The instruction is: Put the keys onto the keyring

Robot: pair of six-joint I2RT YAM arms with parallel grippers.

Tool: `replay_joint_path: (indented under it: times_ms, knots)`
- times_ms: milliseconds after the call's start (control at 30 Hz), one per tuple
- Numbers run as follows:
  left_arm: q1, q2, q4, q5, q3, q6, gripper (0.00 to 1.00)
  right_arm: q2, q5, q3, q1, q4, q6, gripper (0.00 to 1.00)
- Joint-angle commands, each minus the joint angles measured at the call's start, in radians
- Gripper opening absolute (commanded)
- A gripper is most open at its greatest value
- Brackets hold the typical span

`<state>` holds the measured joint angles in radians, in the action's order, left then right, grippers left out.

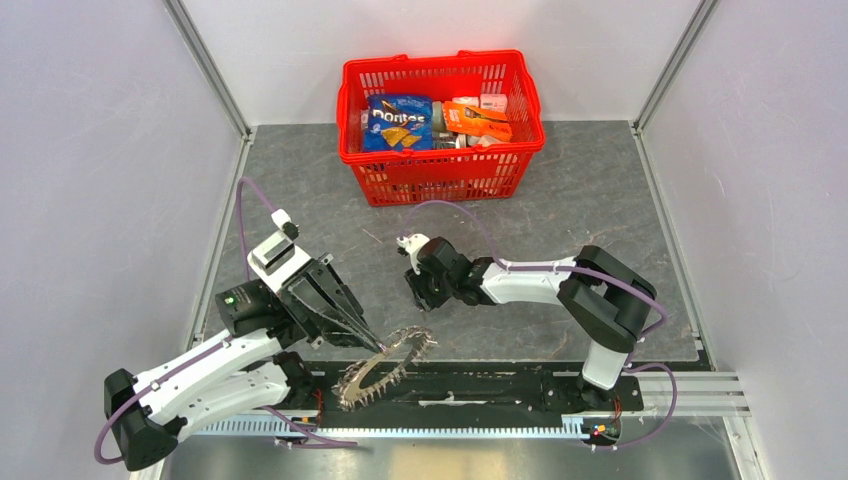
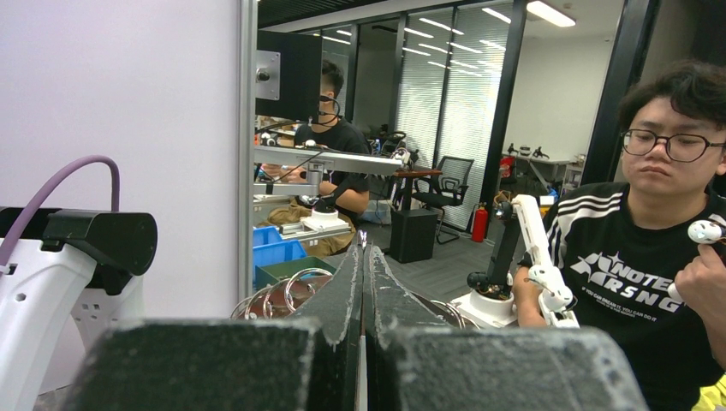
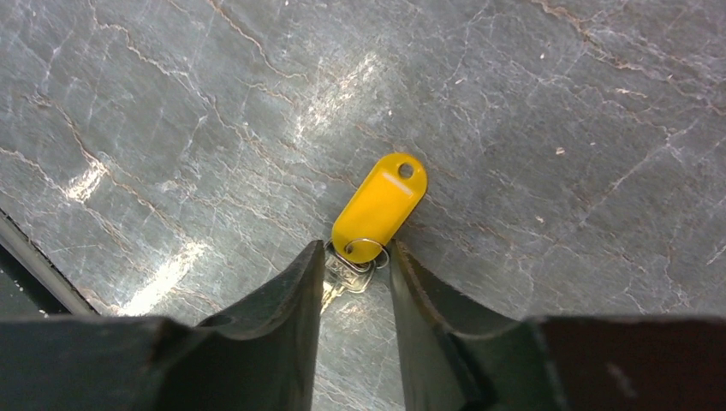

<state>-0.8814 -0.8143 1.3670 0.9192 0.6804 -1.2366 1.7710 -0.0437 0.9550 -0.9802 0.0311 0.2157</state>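
Grey marbled tabletop [image 1: 560, 200] carries the yellow key [image 3: 381, 205], lying flat near the keyring [image 1: 385, 370], on its far side. The right pincer [image 3: 358, 251] stands apart, one finger on each side of the key's metal end. The left pincer [image 1: 370, 346] is pressed together on the keyring's rim, holding the keyring tilted.

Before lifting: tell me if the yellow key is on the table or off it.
On it. The yellow key lies flat on the table, metal end between the right hand's fingers.
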Motion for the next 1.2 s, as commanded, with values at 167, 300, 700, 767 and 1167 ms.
replay_joint_path:
  times_ms: [167, 300, 700, 767, 1167]
  knots:
    - [-0.001, 0.009, 0.020, -0.019, 0.004, 0.036, 0.02, -0.041, 0.079, -0.007, -0.027, 0.059, -0.029, 0.18]
    - [-0.001, 0.012, 0.020, -0.020, 0.001, 0.035, 0.02, -0.058, 0.096, -0.010, -0.033, 0.062, -0.029, 0.08]
    - [-0.001, 0.022, -0.008, -0.028, -0.005, 0.059, 0.02, -0.248, 0.102, -0.009, -0.062, 0.131, -0.011, 0.00]
    - [-0.001, 0.029, -0.018, -0.027, -0.004, 0.067, 0.02, -0.325, 0.092, -0.020, -0.064, 0.151, -0.011, 0.00]
    - [-0.001, 0.039, -0.034, -0.023, 0.016, 0.074, 0.02, -0.692, 0.000, 0.003, -0.067, 0.381, -0.049, 0.00]
